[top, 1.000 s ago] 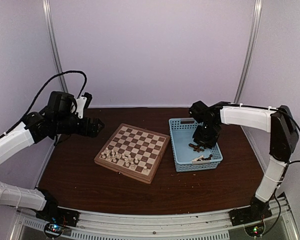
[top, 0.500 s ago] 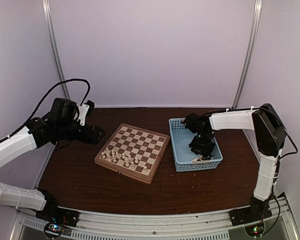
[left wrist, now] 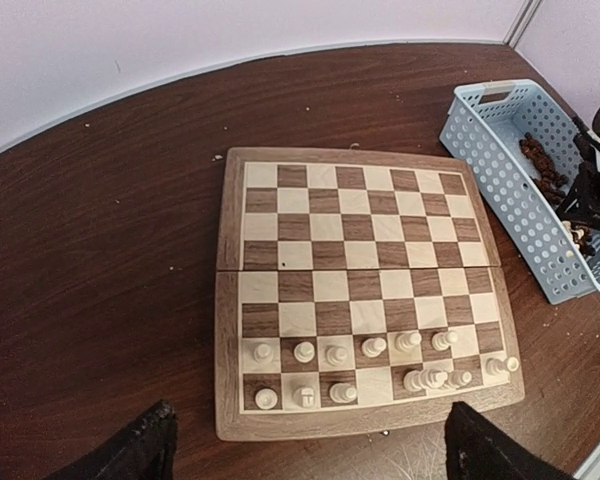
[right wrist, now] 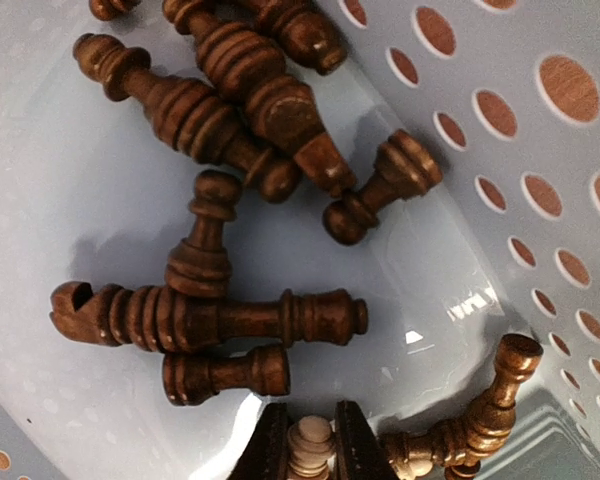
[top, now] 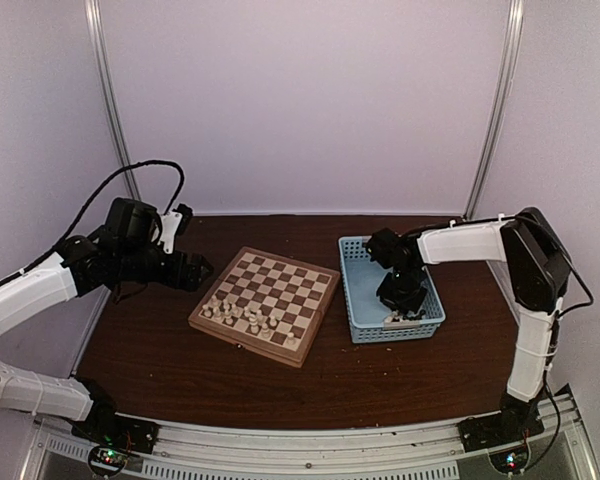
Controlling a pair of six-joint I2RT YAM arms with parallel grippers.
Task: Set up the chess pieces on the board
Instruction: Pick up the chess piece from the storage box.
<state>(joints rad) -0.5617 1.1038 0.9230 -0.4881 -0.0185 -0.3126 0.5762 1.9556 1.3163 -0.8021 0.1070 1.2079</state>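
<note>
Currently under way: fetching one more cream figure from the basket [top: 353, 292], as I read it.
Right pincer [right wrist: 309, 456]: narrow, its two fingers close on either side of a small cream piece [right wrist: 310, 433]; it looks pinched and not yet lifted.
Where that is: down inside the basket, which stands just beside the board's right edge.
Left pincer [top: 194, 270]: spread wide and holding nothing, hovering above the surface [top: 180, 372] off the board's left edge.
Board [left wrist: 360, 230]: lies open and flat in the middle of the surface, turned at a slight angle.
Cream pieces on the board [left wrist: 374, 347]: a dozen or so, all in the two rows nearest the arms' bases.
Their order: the second row looks evenly filled for most of its width. In the outermost row, several stand crowded together toward the board's right corner, and at least one square is bare.
Dark pieces [right wrist: 230, 130]: lying in a heap on the basket floor beside the board; none is on the board.
Far half of the board: bare squares, nothing placed.
Done so far: most of the cream side, by my estimate.
Left to do: the last cream figures, tidying the crowded corner, then the whole dark side on the board's far two rows.
Overall: somewhat under halfway, judged from how things lie.
</note>
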